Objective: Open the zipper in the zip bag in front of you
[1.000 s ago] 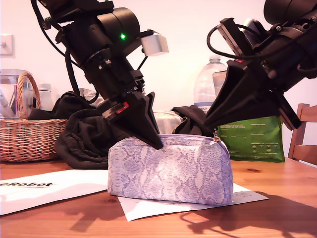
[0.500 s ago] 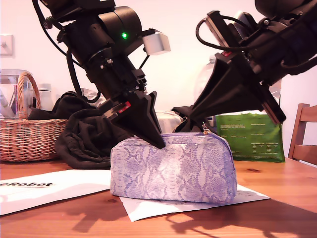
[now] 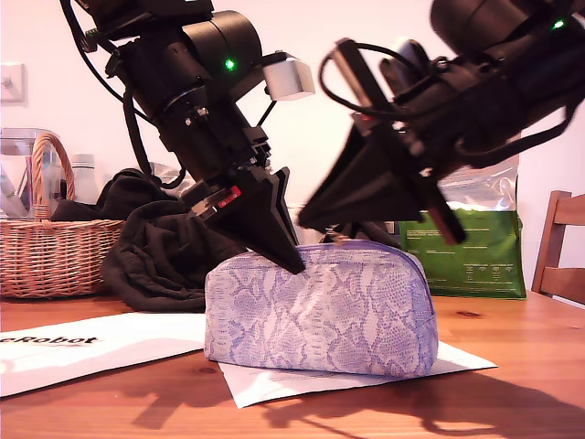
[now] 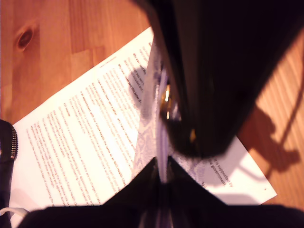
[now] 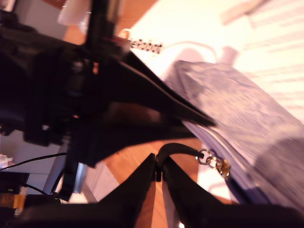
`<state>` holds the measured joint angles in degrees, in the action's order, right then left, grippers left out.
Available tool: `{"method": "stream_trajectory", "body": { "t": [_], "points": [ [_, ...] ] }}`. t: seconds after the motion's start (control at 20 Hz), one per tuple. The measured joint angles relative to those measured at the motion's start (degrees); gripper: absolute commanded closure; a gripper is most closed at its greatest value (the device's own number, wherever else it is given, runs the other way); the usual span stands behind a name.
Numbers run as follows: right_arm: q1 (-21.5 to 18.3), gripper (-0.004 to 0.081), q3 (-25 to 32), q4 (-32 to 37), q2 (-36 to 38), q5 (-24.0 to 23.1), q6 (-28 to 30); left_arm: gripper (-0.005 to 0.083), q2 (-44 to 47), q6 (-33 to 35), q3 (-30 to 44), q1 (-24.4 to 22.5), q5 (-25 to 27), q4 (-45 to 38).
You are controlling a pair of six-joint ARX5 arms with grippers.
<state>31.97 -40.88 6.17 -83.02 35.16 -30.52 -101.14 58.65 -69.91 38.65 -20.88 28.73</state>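
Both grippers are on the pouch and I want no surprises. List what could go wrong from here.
1. My second gripper pinches only the thin tab of the zipper; it may slip out under pull.
2. My first gripper clamps just the top edge of the zip bag, which sits on loose paper, so the bag could slide or lift.

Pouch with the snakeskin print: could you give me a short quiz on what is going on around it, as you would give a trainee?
1. True or false: the pouch stands on a printed sheet of paper.
2. What does my second pincer hold? A) the zip's pull tab B) a bottle C) the paper
3. Fill in: my first pincer pinches the pouch along its ___ edge.
Key: 1 true; 2 A; 3 top.
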Motion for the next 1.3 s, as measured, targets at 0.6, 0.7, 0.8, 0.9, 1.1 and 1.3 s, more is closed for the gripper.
{"method": "stream_trajectory", "body": {
  "t": [0.6,0.7,0.8,0.9,1.1,1.3],
  "points": [
    [0.39,0.0434,-2.8,-6.25,-0.04,2.47,5.81,0.0797,0.0,-1.29,0.0,0.39,0.0,0.28],
    [0.57,0.0411,-3.39,-10.54,-0.04,3.08,9.66,0.0797,0.0,-1.31,0.0,0.5,0.09,0.24],
    [0.74,0.0411,-4.72,-15.93,-0.04,3.06,14.08,0.0797,0.0,-1.31,0.0,0.55,0.44,0.17],
    [0.76,0.0411,-7.32,-22.23,-0.02,1.88,18.08,0.0797,0.0,-1.31,0.0,0.59,0.48,0.2],
    [0.92,0.039,-15.06,-37.09,1.77,-9.88,35.56,0.0797,0.0,-1.31,0.0,0.59,0.5,0.09],
    [3.5,0.0309,-17.22,-43.69,3.76,-24.3,50.21,0.0797,0.0,-1.31,0.0,0.59,0.55,-0.02]
  ]
}}
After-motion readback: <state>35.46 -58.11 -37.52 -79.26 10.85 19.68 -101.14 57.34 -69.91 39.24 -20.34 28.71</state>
